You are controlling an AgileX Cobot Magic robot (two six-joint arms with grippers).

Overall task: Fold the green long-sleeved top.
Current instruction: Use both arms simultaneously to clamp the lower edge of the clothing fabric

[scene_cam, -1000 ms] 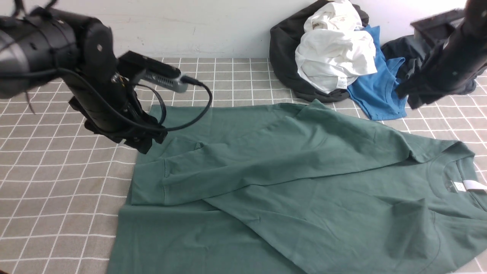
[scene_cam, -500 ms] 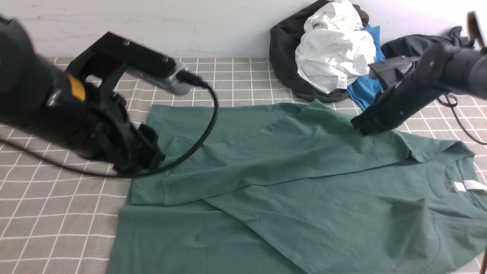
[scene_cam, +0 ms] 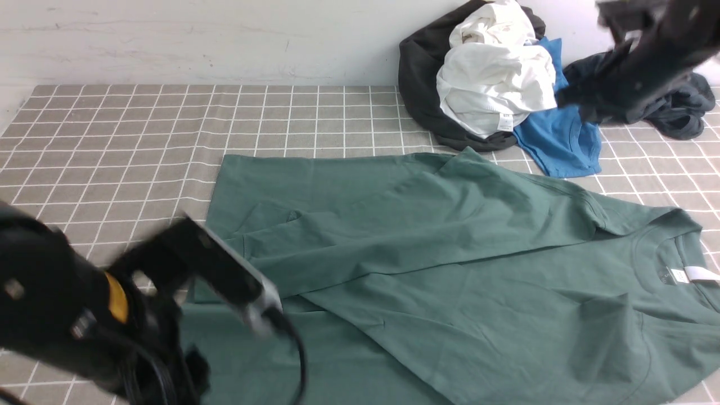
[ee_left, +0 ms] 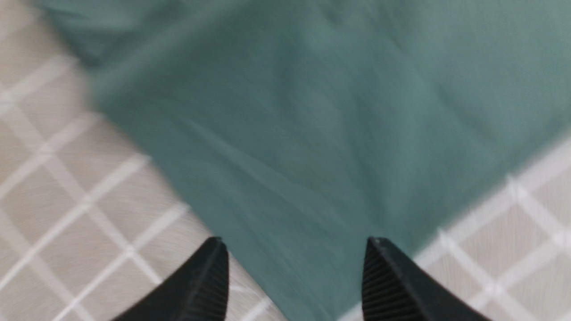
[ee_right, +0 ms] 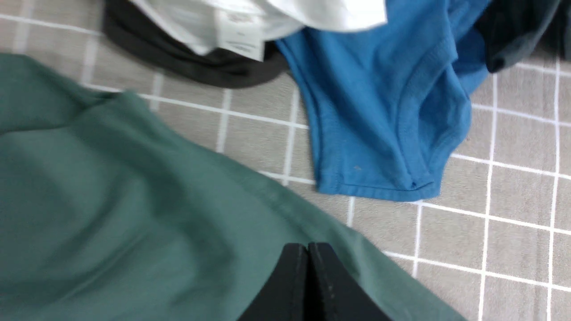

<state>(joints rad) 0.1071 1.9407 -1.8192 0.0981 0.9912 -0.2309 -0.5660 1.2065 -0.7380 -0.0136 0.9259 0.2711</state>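
Green long-sleeved top (scene_cam: pixel 450 270) lies spread on the grey checked tablecloth (scene_cam: pixel 112 140), filling the centre and near right of my front view. Collar is at the right with the white neck label (scene_cam: pixel 700 274) showing, hem at the left. One sleeve is folded across the body from the far right shoulder, its cuff end lying on the left part of the top.

Left arm (scene_cam: pixel 84 326) sits at the near left, heavily blurred. On its wrist camera the left gripper (ee_left: pixel 294 249) has its two black fingers (ee_left: pixel 209 276) spread wide. They are above the top's edge, where green fabric meets the checked cloth. They do not touch the fabric.

Right arm (scene_cam: pixel 647 62) is at the far right, blurred, in front of the dark grey garment (scene_cam: pixel 680 112). The right gripper (ee_right: pixel 308 247) has its fingers pressed together. It is over the far edge of the top, near the bright blue T-shirt (scene_cam: pixel 562 140).

Far right pile by the wall (scene_cam: pixel 225 39): white garment (scene_cam: pixel 495 84) on a black garment (scene_cam: pixel 422 84), with the blue T-shirt just beside them.
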